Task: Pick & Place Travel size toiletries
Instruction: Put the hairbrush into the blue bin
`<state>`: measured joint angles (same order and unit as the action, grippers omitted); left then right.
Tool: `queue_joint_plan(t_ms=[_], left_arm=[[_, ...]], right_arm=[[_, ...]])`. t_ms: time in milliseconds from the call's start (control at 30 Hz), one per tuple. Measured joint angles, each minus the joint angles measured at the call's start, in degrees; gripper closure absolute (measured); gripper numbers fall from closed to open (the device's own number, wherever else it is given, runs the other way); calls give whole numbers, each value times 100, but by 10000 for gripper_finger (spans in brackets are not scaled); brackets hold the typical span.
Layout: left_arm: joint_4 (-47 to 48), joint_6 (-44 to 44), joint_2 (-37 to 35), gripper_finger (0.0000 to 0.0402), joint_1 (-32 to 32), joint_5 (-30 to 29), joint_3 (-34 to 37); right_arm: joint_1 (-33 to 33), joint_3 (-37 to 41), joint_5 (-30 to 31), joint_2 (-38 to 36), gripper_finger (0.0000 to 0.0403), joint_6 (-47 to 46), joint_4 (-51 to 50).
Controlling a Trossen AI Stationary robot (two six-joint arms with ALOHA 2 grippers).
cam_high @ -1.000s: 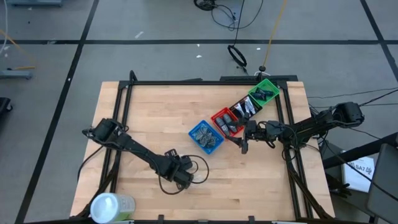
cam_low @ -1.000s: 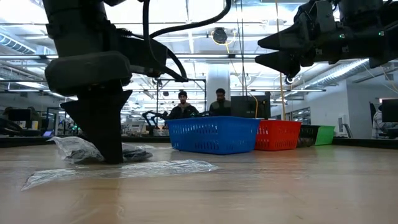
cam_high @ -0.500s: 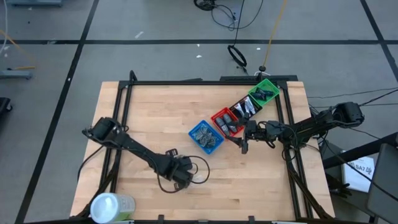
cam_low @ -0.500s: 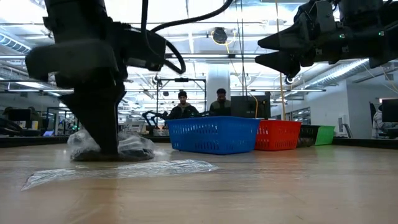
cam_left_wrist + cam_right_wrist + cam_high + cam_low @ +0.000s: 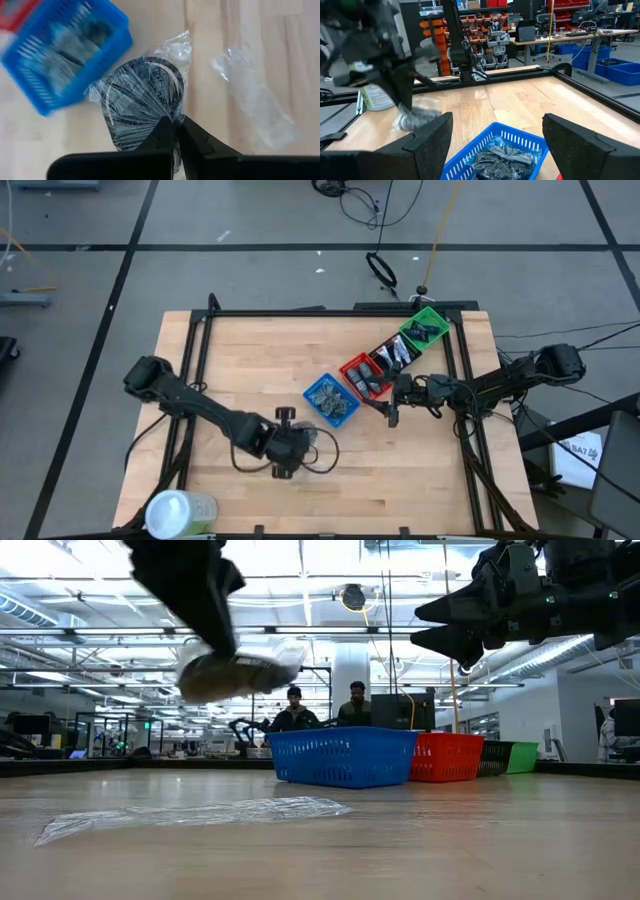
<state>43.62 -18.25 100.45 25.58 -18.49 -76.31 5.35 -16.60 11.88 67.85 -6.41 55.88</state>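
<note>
A: Where is the left gripper (image 5: 288,463), and what do its jaws hold?

B: It is over the front middle part of the wooden table (image 5: 250,360), lifted above the surface. Its two fingers (image 5: 167,135) are pressed together on the clear wrap of a dark round disc (image 5: 142,102). In the low view this wrapped disc hangs in the air under the gripper, clearly apart from the table top.

A: So the task's thing is not on the table?

B: This one, no. It is in the air, near the blue basket (image 5: 331,400) but not over it. The blue basket already has similar wrapped dark items inside; the right wrist view shows them well.

A: What lies under the gripper?

B: A flat piece of clear plastic wrapper (image 5: 190,815) lies on the wood, just beside the place where the gripper hangs.

A: And the right gripper (image 5: 392,414)?

B: It waits in the air beside the red basket (image 5: 363,375), on the right part of the table. Its jaws stand wide apart and nothing is between them.

A: Other things?

B: A black basket (image 5: 395,353) and a green basket (image 5: 424,328) continue the diagonal row after the red one. A large white-topped green container (image 5: 180,512) stands at the front left corner. Two people (image 5: 322,707) are far behind the table
</note>
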Motion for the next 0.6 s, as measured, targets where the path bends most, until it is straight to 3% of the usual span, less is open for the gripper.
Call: queue_joint_plan(t_ms=[300, 467, 600], left_arm=[[-254, 1614, -344, 399, -944, -62, 0], [-737, 3447, -322, 399, -1506, 630, 0], [-1247, 4260, -322, 398, -1913, 1346, -4]], right_arm=[[0, 0, 0, 0, 110, 0, -7], [0, 0, 0, 0, 110, 1, -8], [0, 0, 0, 0, 110, 1, -58]])
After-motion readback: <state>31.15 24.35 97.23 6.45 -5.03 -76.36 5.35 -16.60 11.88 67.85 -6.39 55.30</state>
